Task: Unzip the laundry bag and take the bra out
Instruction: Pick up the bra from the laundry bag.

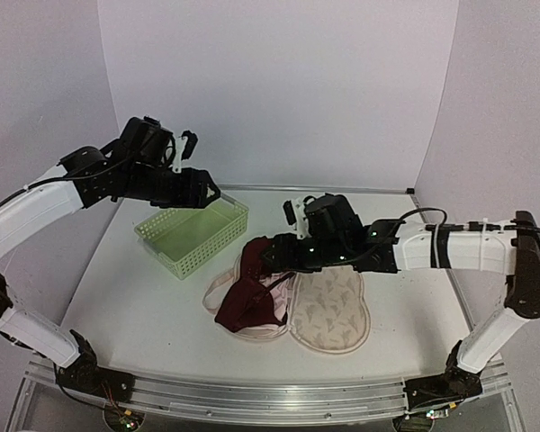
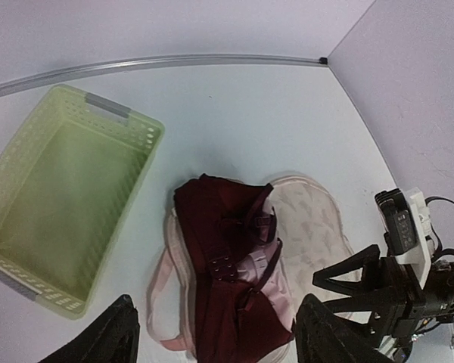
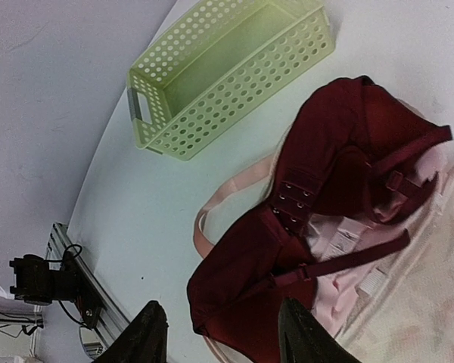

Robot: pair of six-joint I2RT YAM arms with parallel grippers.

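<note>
The laundry bag (image 1: 331, 308) lies unzipped and spread flat on the table, its cream patterned lining (image 2: 312, 225) facing up. The maroon bra (image 1: 250, 295) lies crumpled across the bag's left half, with its hooks and pale pink inner side (image 3: 327, 249) showing. My right gripper (image 1: 268, 259) is moving well above the bra's far end. It is open (image 3: 223, 340) with the bra (image 3: 318, 204) below it and nothing pinched. My left gripper (image 1: 205, 191) is raised over the basket's far side. It is open and empty (image 2: 216, 344), looking down on the bra (image 2: 227, 287).
A light green lattice basket (image 1: 194, 232) stands empty at the back left of the table, close to the bra. The bag's pink edging loops out toward the basket (image 3: 212, 212). The right arm's wrist (image 2: 397, 280) shows at the left wrist view's right edge. Walls enclose the back and sides.
</note>
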